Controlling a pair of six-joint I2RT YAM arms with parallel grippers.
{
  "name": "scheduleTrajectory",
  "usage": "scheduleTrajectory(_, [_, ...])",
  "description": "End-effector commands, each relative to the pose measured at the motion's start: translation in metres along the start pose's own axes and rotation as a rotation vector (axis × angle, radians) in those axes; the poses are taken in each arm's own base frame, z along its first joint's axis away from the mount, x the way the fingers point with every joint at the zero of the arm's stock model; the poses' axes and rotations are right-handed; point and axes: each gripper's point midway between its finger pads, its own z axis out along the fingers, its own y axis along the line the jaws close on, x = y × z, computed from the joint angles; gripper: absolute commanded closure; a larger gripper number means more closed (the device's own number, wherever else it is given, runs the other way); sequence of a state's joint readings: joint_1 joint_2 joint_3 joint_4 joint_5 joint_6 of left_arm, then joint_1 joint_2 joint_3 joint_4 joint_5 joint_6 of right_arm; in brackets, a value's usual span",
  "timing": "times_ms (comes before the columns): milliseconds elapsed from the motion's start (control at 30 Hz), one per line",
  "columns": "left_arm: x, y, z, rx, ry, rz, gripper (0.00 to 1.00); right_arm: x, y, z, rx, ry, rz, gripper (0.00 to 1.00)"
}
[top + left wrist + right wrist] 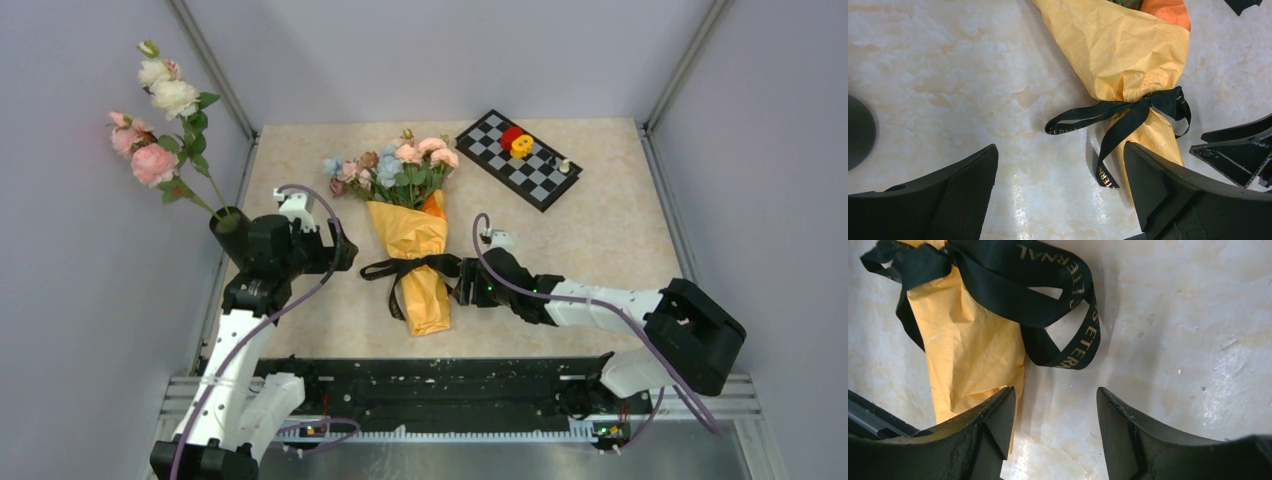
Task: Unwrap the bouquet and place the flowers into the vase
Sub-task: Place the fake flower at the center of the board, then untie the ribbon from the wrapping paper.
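Bouquet: crinkled orange-yellow paper cone, black woven ribbon, on marbled worktop. Left tool, right tool: jaws apart.

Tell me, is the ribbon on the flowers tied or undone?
Tied. The black ribbon is knotted tight round the yellow paper, its loops lying on the table.

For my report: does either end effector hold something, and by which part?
Nothing is held. The right end effector is open beside the black ribbon of the bouquet; the left end effector is open above the table.
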State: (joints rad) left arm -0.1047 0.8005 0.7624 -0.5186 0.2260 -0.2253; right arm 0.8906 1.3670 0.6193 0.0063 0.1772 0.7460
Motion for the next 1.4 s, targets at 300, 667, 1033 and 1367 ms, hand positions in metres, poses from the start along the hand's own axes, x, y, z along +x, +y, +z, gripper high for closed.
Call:
scheduleTrajectory(300, [0.0,0.005,0.003,-0.02,-0.01,0.025,0.01,0.002,0.009,0.022,0.018,-0.024,0.027,0.45])
scheduleTrajectory(667, [0.001,0.009,0.004,-0.038,-0.006,0.03,0.01,0.002,0.013,0.034,0.014,-0.024,0.027,0.64])
scheduleTrajectory(1033, [0.0,0.011,0.004,-0.048,-0.011,0.035,0.01,-0.055,0.02,0.013,0.1,-0.113,-0.217,1.0])
scheduleTrajectory(1367, [0.001,0.012,0.005,-0.053,-0.007,0.036,0.01,-0.111,0.001,-0.009,0.321,-0.232,-0.421,0.86])
